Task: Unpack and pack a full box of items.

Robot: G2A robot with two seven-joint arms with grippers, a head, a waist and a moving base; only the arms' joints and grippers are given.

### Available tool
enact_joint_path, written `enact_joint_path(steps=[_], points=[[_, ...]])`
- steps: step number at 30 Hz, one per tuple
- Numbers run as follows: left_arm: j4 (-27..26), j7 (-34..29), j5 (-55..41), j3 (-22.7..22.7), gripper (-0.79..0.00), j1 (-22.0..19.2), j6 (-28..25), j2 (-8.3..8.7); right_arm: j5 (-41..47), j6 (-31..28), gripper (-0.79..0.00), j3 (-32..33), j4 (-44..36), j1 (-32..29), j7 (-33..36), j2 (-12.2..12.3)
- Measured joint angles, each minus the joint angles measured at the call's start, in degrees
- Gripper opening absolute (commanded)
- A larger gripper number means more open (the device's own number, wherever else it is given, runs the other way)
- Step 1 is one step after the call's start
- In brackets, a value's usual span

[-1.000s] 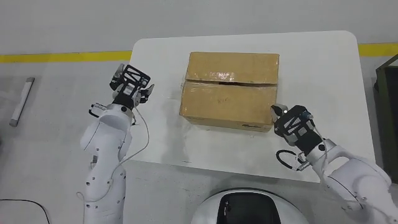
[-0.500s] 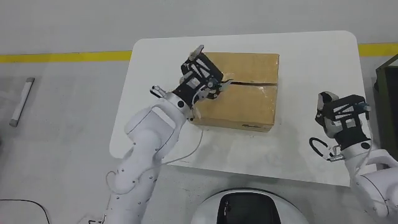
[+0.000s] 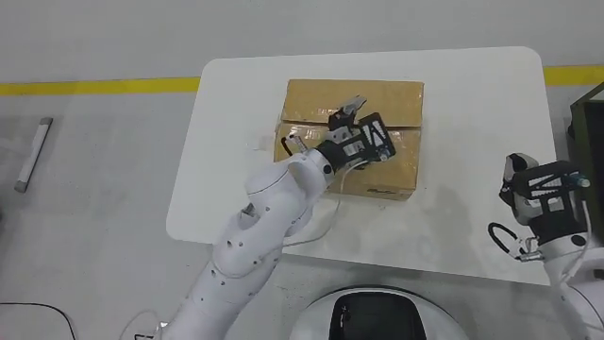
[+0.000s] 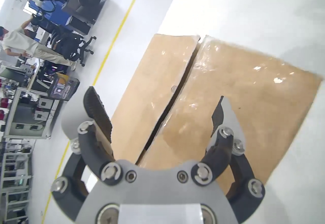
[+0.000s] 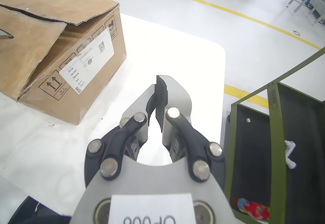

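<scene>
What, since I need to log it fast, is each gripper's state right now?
Left gripper: open, empty, over the box.
Right gripper: shut, holding nothing.

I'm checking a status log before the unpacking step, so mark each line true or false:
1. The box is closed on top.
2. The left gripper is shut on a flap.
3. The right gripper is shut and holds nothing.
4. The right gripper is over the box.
1. True. The box is closed on top, with a narrow gap running along the middle.
2. False. The left gripper is open over the box's top, with nothing between its fingers.
3. True. The right gripper has its fingers together and empty.
4. False. It is off to the box's side, over the table near the green bin.
</scene>
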Motion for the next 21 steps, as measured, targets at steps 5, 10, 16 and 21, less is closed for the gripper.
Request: enact_joint_path(steps=[5,10,16,21], points=[[3.6,2.8,6.1,0.3,0.000,-1.8,1.4,0.09,0.1,0.0,-0.785,0.6,-0.1,-0.2,-0.2,0.0],[6.3,5.7,12.8,1.0,-0.225,-3.1,2.6,0.20,0.0,0.1,-0.785,0.6,0.0,0.0,-0.1,0.1],[8.8,8.9,18.6,2.6,-0.785,-4.3,3.5,0.08,-0.6,0.5,-0.785,-0.2,0.1,0.3,0.1,0.0],[9.3,10.6,20.2,3.0,-0.785,-4.6,3.2,-0.05,-0.8,1.2,-0.785,-0.5,0.1,0.5,0.1,0.0]])
